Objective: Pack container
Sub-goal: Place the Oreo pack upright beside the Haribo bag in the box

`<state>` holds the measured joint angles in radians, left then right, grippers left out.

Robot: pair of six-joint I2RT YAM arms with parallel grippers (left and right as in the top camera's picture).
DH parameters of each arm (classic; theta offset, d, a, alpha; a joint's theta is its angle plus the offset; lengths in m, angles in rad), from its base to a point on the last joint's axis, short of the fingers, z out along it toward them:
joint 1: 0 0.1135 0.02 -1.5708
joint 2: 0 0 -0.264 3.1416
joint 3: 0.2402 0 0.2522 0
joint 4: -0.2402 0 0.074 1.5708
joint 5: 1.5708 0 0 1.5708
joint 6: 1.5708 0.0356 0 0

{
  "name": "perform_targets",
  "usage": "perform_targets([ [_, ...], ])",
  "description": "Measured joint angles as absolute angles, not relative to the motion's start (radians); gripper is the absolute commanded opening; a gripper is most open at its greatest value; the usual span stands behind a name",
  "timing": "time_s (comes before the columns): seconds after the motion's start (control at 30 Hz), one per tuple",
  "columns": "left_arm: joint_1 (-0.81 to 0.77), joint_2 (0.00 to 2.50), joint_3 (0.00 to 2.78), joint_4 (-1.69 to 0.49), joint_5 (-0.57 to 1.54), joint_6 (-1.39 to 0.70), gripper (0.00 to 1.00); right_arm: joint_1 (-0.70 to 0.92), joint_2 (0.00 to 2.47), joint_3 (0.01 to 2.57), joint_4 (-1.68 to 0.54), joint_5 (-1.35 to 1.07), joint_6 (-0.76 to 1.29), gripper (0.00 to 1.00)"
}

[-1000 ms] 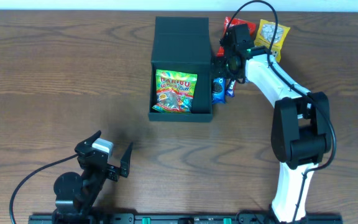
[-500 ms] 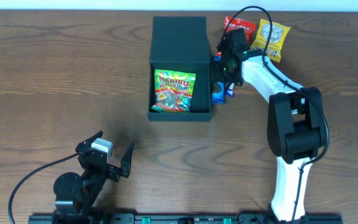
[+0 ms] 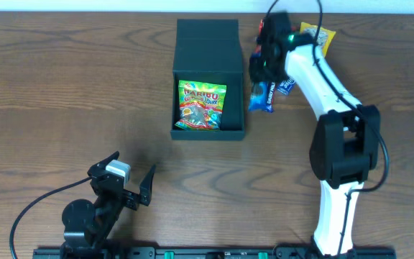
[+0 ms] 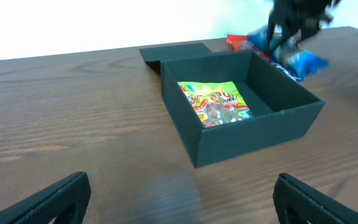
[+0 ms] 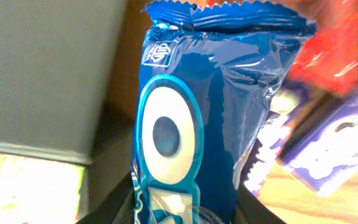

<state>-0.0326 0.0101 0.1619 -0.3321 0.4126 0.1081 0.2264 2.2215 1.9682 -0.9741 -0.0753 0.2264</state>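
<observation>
Dark green, the container sits open at twelve o'clock on the wooden table, lid flat behind it, a Haribo bag lying inside against its near wall. Just off its three o'clock wall the right gripper is clamped on a blue snack packet, which hangs clear of the rim; another blue packet lies beside it, with red and yellow packets beyond. Bare wood runs wide at nine o'clock. Down at seven o'clock the left gripper rests near the table edge, jaws spread apart.

White arm w/ black joints
</observation>
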Motion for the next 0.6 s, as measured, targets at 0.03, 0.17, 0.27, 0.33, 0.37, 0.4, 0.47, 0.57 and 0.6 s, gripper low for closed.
perform_targets([
  [0.03, -0.033, 0.010, 0.162, -0.332, 0.413, 0.108, 0.95, 0.227, 2.222, 2.058, -1.025, -0.068, 0.226, 0.25],
  [0.17, -0.033, 0.010, 0.162, -0.332, 0.413, 0.108, 0.95, 0.245, 2.221, 2.190, -1.119, -0.059, 0.226, 0.27],
  [0.27, -0.033, 0.010, 0.162, -0.332, 0.413, 0.108, 0.95, 0.297, 2.221, 2.205, -1.177, -0.065, 0.226, 0.26],
  [0.33, -0.033, 0.010, 0.162, -0.332, 0.413, 0.108, 0.95, 0.344, 2.221, 2.192, -1.200, -0.073, 0.226, 0.26],
  [0.37, -0.033, 0.010, 0.162, -0.331, 0.413, 0.108, 0.95, 0.367, 2.221, 2.181, -1.204, -0.075, 0.229, 0.26],
  [0.4, -0.033, 0.010, 0.162, -0.331, 0.413, 0.108, 0.95, 0.388, 2.221, 2.169, -1.210, -0.078, 0.235, 0.26],
  [0.47, -0.033, 0.010, 0.162, -0.331, 0.413, 0.108, 0.95, 0.429, 2.221, 2.135, -1.226, -0.086, 0.258, 0.26],
  [0.57, -0.033, 0.010, 0.162, -0.331, 0.413, 0.108, 0.95, 0.459, 2.221, 2.075, -1.245, -0.097, 0.305, 0.26],
  [0.6, -0.033, 0.010, 0.162, -0.331, 0.413, 0.108, 0.95, 0.459, 2.221, 2.052, -1.245, -0.097, 0.320, 0.26],
])
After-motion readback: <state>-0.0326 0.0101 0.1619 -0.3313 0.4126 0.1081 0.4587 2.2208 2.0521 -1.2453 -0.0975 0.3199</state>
